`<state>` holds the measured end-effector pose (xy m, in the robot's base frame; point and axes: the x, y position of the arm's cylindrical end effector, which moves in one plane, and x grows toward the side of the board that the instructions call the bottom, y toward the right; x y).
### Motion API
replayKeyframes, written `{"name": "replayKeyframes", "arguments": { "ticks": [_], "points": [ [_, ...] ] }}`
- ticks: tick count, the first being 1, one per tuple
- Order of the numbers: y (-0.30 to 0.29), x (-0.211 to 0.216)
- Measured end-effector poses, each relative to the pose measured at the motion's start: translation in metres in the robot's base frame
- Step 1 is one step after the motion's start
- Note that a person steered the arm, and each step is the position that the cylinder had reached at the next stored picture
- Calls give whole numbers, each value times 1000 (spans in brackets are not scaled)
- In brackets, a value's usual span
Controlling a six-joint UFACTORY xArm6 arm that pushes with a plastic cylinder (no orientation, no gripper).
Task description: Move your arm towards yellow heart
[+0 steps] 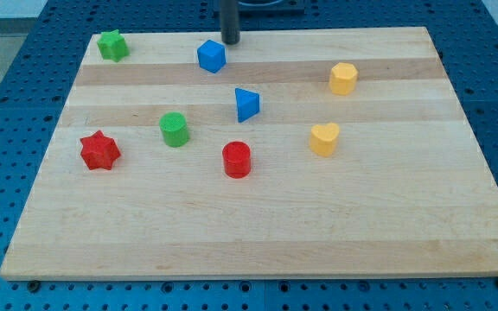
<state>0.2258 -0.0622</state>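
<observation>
The yellow heart (324, 138) lies on the wooden board at the view's right of centre. My tip (230, 41) is at the view's top edge of the board, just up and right of the blue cube (211, 56). The tip is far from the yellow heart, up and to its left. A blue triangle (246, 104) lies between the tip and the heart.
A yellow hexagon (343, 78) sits up and right of the heart. A red cylinder (237, 160) and green cylinder (174, 130) lie left of the heart. A red star (99, 151) is at the left, a green star (111, 45) at the top left.
</observation>
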Motion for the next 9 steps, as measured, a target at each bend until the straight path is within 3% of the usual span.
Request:
{"name": "replayKeyframes", "arguments": {
  "ticks": [1, 2, 3, 6, 7, 9],
  "points": [
    [-9, 60],
    [-13, 67],
    [11, 43],
    [235, 56],
    [237, 122],
    [211, 176]
  ]
}}
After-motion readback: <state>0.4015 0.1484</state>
